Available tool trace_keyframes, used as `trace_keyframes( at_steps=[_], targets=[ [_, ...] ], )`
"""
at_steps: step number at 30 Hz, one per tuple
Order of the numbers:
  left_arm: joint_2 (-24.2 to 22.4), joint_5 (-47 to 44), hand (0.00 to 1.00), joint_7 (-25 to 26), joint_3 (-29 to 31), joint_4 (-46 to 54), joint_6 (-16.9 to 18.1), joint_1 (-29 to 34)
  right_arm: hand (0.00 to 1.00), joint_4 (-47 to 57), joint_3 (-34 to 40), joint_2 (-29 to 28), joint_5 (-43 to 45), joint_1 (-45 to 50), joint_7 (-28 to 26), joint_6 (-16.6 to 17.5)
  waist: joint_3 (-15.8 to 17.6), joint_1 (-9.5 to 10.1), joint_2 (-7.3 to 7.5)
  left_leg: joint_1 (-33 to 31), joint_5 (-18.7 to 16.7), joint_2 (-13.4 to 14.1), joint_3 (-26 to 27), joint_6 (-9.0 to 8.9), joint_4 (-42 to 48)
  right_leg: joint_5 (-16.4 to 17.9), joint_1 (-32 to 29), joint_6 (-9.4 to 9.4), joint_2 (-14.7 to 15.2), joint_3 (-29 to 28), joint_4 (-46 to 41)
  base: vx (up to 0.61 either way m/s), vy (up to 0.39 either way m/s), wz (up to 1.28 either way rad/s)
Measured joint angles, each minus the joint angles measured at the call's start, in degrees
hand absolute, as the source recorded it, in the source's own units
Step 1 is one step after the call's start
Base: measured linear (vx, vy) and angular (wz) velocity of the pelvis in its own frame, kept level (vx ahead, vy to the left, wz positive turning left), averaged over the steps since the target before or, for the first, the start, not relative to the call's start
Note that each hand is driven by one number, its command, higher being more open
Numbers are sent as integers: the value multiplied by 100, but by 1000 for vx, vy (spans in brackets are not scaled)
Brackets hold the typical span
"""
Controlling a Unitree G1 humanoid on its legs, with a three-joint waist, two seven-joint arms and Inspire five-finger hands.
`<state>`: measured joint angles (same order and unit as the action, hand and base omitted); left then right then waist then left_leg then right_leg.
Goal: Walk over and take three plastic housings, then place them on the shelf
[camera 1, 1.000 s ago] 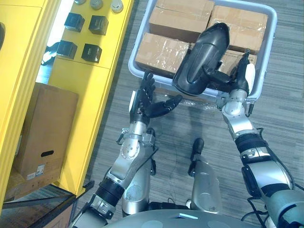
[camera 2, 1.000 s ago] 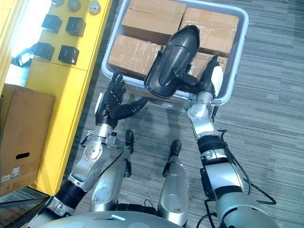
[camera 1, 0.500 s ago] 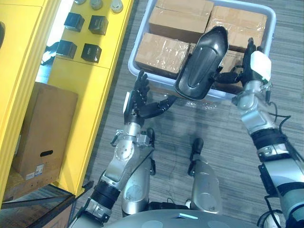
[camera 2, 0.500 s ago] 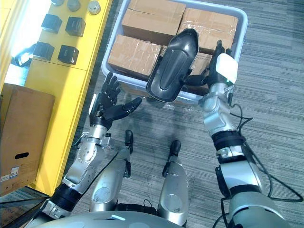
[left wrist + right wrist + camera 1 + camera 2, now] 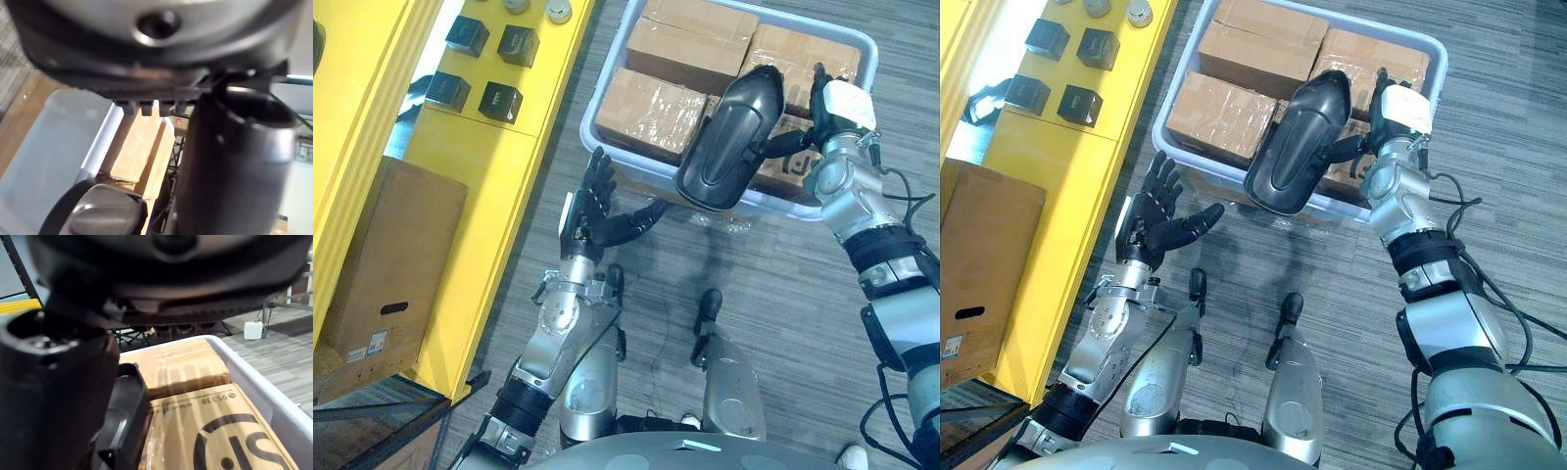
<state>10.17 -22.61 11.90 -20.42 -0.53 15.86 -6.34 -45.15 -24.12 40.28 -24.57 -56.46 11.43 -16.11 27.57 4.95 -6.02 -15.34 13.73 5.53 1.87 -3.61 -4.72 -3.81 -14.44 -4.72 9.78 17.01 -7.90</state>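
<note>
**While its left robot hand waited open, a humanoid had its right hand open beside one black housing on a bin**

Where the scene began at the far left, a yellow shelf (image 5: 489, 176) ran along the edge of the head camera's view. Four black cubes (image 5: 499, 100) sat on its top in a loose square, a little apart from one another. A large cardboard carton (image 5: 396, 255) showed nearer the robot, against the shelf's yellow side.

Just right of the shelf, the left robot hand (image 5: 590, 215) was raised over the grey carpeted floor (image 5: 773, 284). It was released, fingers straight and fanned, thumb stretched out toward the bin, and it held nothing. It was near the housing but did not touch it.

Further right stood a pale grey bin (image 5: 607, 98) packed with brown boxes (image 5: 651, 103) wrapped in clear tape. On the boxes and the bin's near rim rested the plastic housing (image 5: 729, 142), a long, glossy black shell with rounded ends. It was tilted, its upper end over the boxes and its lower end past the rim.

At the right, the right robot hand (image 5: 829, 108), with a white cover on it, was over the bin's right part. It was open beside the housing's right edge, only its thumb reaching across to it. From that wrist's camera, the housing's black edge (image 5: 124, 416) showed close beside the hand, with the boxes and the bin's wall beyond.
</note>
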Motion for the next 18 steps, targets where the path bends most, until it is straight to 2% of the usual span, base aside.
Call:
trace_keyframes(
  at_steps=[4,10,16,18],
  targets=[
    [-3,-209,100,-45,0,-10,5,-5,100,-390,-248,82,57,-410,-12,50,-3,135,-6,-22,9,0,-43,-7,1,1,1,2,0,35,3,0,-52,6],
    [-6,-389,100,-166,-4,-81,14,21,100,-598,-626,183,382,-688,117,361,-9,212,-36,-51,14,-29,-165,-10,1,15,54,11,27,154,8,4,-43,10],
    [-76,-826,100,-507,-70,-117,16,277,100,-315,-518,472,710,-746,872,620,-11,246,-44,-79,-6,-43,-202,-37,1,22,51,18,38,186,8,1,-46,3],
    [-84,-1562,100,-792,-129,-114,-140,393,100,133,-211,580,857,-714,1055,677,-10,223,-45,-74,-8,-41,-189,-39,1,22,46,18,36,171,11,5,-42,-3]
  ],
)
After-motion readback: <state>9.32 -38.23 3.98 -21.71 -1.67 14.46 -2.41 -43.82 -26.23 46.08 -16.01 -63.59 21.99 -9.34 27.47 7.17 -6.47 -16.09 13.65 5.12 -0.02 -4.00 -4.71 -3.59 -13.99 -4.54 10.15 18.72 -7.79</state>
